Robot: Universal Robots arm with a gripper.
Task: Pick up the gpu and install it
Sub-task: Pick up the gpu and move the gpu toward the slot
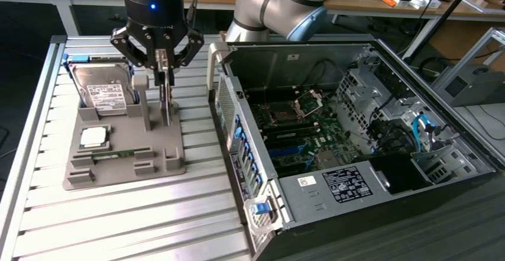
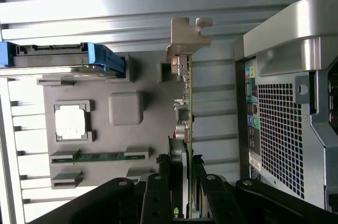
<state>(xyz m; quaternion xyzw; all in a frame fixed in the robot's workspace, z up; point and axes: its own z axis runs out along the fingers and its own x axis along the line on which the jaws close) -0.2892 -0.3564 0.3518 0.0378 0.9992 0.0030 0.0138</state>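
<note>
The gpu (image 1: 167, 104), a thin green card with a silvery end bracket, stands on edge at the right side of the grey holder tray (image 1: 170, 151) in the exterior view. My gripper (image 1: 163, 71) hangs straight over it, its black fingers pressed to both faces of the card's upper part. In the wrist view the gpu (image 2: 184, 102) runs edge-on away from my gripper (image 2: 182, 182), bracket at the far end. I cannot tell whether the card has left the holder tray (image 2: 148, 76). The open computer case (image 1: 221, 54) lies on the exterior view's right.
On the tray sit a silver hard drive (image 1: 106, 92), a processor chip (image 1: 93, 135) and a narrow green memory stick (image 1: 118, 154). The case's motherboard (image 1: 308, 137) lies exposed, with cables and a drive cage on the exterior view's right. The table is ribbed aluminium (image 1: 118, 225).
</note>
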